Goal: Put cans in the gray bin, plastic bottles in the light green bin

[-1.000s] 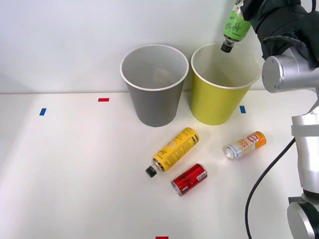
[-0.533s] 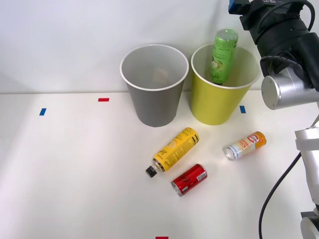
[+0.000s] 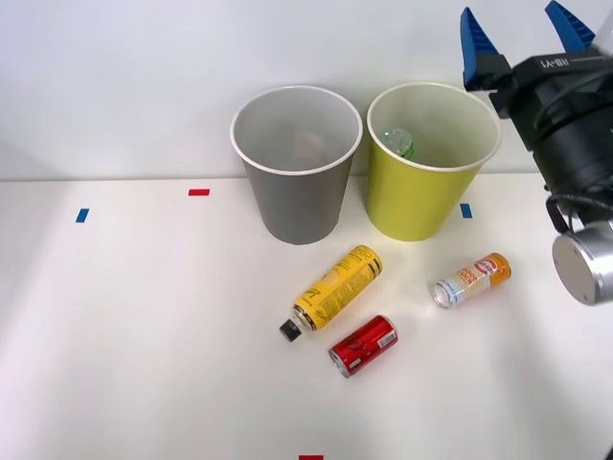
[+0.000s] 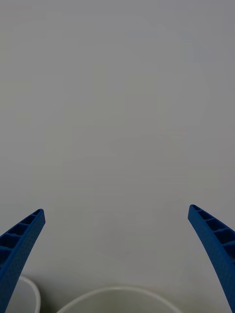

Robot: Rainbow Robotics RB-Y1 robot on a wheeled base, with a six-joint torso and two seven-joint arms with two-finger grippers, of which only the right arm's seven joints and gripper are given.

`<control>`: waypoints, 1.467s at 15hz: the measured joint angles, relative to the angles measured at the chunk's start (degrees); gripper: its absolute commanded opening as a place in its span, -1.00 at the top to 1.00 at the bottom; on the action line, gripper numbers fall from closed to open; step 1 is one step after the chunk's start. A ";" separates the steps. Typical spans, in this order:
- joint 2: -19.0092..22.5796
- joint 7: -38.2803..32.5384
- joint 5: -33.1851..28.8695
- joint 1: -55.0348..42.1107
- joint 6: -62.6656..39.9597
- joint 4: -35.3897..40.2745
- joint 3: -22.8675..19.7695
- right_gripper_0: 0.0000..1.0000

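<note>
My right gripper (image 3: 522,21) stands open and empty, raised above and to the right of the light green bin (image 3: 421,196). A green-labelled plastic bottle (image 3: 399,143) lies inside that bin, only its end showing. The gray bin (image 3: 297,196) stands to its left. On the table in front lie a yellow-labelled plastic bottle (image 3: 335,287) with a black cap, a red can (image 3: 364,345) and an orange-and-white can (image 3: 470,279). In the right wrist view my blue fingers (image 4: 19,244) are spread wide over a white bin rim (image 4: 122,293).
Small tape marks dot the white table: blue (image 3: 82,215) at the left, red (image 3: 198,192) behind it, blue (image 3: 465,210) beside the light green bin, red (image 3: 310,457) at the front edge. A pale wall stands close behind the bins.
The green-labelled bottle left my gripper and dropped into the light green bin. My gripper opened and swung to the right.
</note>
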State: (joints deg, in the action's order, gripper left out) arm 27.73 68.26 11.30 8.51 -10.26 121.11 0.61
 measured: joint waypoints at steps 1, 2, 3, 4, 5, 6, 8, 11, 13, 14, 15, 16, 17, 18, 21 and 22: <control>0.47 -0.05 -0.24 -4.10 0.04 3.44 -0.19 -1.00; 0.68 -0.10 -0.91 -8.50 0.18 6.72 -0.52 -1.00; 0.57 -0.14 -1.91 -13.18 0.72 9.50 -0.99 -1.00; 0.05 -0.19 -3.07 -18.27 2.14 11.68 -1.57 -1.00; -0.82 -0.24 -4.03 -22.77 4.63 13.02 -2.14 -1.00; -2.14 -0.27 -4.66 -27.22 8.00 13.74 -2.56 -1.00; -5.67 -0.27 -5.29 -35.19 13.38 14.37 -2.98 -1.00; -11.48 0.09 -5.70 -44.86 16.02 14.58 -2.82 -1.00; -15.10 0.31 -5.81 -47.94 16.21 14.57 -2.71 -1.00; -17.00 0.36 -5.87 -49.26 16.18 14.51 -2.65 -1.00; -19.66 0.47 -6.03 -50.54 16.12 13.99 -2.62 -1.00; -22.31 0.65 -6.30 -51.70 16.13 12.96 -2.62 -1.00; -24.28 0.84 -6.61 -52.54 16.32 11.12 -2.69 -1.00; -25.32 1.03 -6.81 -52.69 16.96 9.20 -3.02 -1.00; -25.23 1.23 -7.04 -50.81 22.38 0.32 -5.36 -1.00; -24.96 1.24 -7.06 -49.86 23.67 -1.92 -6.09 -1.00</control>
State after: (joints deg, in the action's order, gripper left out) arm 2.77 69.50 4.24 -41.35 13.41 119.18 -5.48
